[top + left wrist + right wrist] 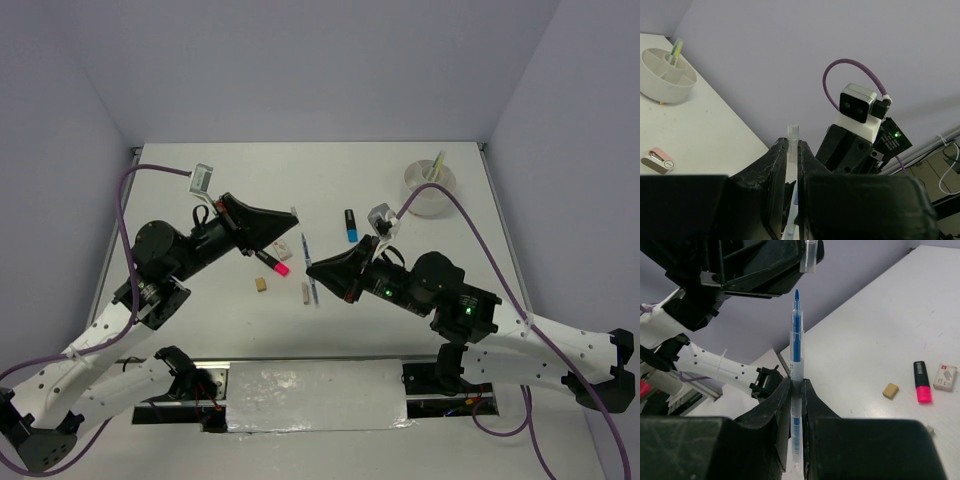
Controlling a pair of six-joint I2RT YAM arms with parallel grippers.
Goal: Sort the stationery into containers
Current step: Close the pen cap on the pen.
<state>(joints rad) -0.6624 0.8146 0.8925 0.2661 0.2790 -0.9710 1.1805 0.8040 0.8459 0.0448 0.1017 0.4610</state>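
Note:
My right gripper (796, 382) is shut on a thin blue pen (796, 355), whose bare tip points up at a clear pen cap (810, 255). My left gripper (788, 145) is shut on that cap (792, 134), a short way beyond the tip. In the top view the two grippers (290, 218) (312, 268) face each other over the table's middle. The round white divided bowl (430, 190) (662, 82) stands at the back right with a yellow stick (437, 165) (676, 50) in it.
On the table lie a pink highlighter (277, 264) (922, 381), a blue highlighter (351, 225), a tan eraser (261, 284) (890, 390), a white eraser (283, 248) (945, 377), another small eraser (305, 292) and a pinkish stapler (657, 160).

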